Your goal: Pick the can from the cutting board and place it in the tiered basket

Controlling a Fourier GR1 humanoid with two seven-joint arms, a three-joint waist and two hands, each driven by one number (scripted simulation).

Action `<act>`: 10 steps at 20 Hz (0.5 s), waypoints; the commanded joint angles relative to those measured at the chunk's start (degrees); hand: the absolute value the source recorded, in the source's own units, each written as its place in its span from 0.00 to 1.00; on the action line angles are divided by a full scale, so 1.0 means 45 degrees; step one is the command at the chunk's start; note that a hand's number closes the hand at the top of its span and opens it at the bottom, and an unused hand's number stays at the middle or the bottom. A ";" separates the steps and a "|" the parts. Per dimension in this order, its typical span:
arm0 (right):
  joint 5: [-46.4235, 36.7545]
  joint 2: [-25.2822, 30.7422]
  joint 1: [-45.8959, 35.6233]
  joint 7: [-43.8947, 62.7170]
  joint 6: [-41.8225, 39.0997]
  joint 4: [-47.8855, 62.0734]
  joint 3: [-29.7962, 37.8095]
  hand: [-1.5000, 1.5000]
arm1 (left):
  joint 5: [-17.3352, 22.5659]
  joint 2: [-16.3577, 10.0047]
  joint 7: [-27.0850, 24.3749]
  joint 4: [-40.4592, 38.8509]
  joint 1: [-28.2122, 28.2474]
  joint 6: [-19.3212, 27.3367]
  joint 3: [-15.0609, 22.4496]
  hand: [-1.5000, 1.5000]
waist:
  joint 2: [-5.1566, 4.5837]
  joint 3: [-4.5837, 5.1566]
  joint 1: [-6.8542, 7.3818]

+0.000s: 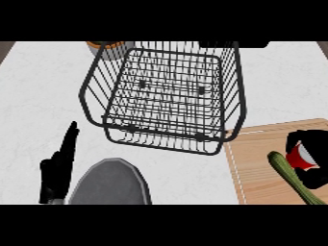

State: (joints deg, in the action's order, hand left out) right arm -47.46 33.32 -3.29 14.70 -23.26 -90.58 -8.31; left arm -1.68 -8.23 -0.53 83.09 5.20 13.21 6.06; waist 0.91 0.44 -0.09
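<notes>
Lower edge, left of centre: a grey rounded thing with a lighter rim juts in. Just left of it is the left hand [56, 168], fingers straight and together, pointing away up the desk [31, 101]. It holds nothing and is well apart from the basket and the board.

Lower right: a light wooden cutting board [262, 144] lies flat on the desk, cut off by the right edge. A long green vegetable [294, 178] lies on it at a diagonal, beside the right hand [327, 153].

The right hand is over the board's right part, fingers and thumb curled round the can [300, 155]. Only a red and white patch of the can shows between the black fingers. Can't tell whether the can is touching the board or lifted off it.

Middle: a black wire tiered basket [168, 91], its near right corner just beside the board's far left corner. The white desk shows through its wire floor. The can is outside the basket, near and to the right of it.

Far left, behind the basket's rim: a grey object with an orange edge [111, 48], mostly hidden; can't tell what it is.
</notes>
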 commanded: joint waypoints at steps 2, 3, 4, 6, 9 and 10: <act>-0.1312 -0.2045 0.0566 0.1294 0.0319 -0.1765 -0.2527 1.00 | 0.0000 0.0263 0.0665 -0.0528 -0.0158 0.0016 0.0088 0.50 | -0.0184 -0.0091 -0.0016; -0.1401 -0.2371 0.0251 0.2015 -0.0150 -0.2027 -0.2661 1.00 | 0.0141 0.0092 0.0505 -0.0638 -0.0188 -0.0162 -0.0134 0.50 | -0.0189 -0.0087 0.0016; -0.1466 -0.2591 -0.0191 0.1827 0.0270 -0.1640 -0.2405 1.00 | 0.0078 0.0033 0.0724 -0.0338 -0.0260 -0.0150 -0.0138 0.50 | -0.0199 -0.0096 0.0062; -0.1071 -0.2817 0.1098 0.2254 0.0367 -0.3399 -0.2222 1.00 | 0.0274 0.0072 0.0676 -0.0331 0.0207 -0.0358 -0.0114 0.50 | -0.0168 -0.0093 -0.0083; -0.0531 -0.3338 0.1198 0.2785 0.0274 -0.4799 -0.1751 1.00 | -0.0185 0.0459 0.0396 -0.0661 -0.0191 0.0089 0.0070 0.50 | -0.0171 -0.0091 -0.0143; 0.0474 -0.4061 0.0804 0.3568 -0.0318 -0.5883 -0.1322 1.00 | 0.0247 0.0039 0.0888 0.0016 0.0293 -0.0244 -0.0198 0.50 | -0.0103 -0.0081 -0.0203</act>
State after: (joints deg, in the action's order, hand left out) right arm -50.02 20.39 -0.45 25.90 -23.10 -107.84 -15.75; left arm -1.87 -7.91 1.52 83.72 4.97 13.02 5.68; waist 0.65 0.02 -0.46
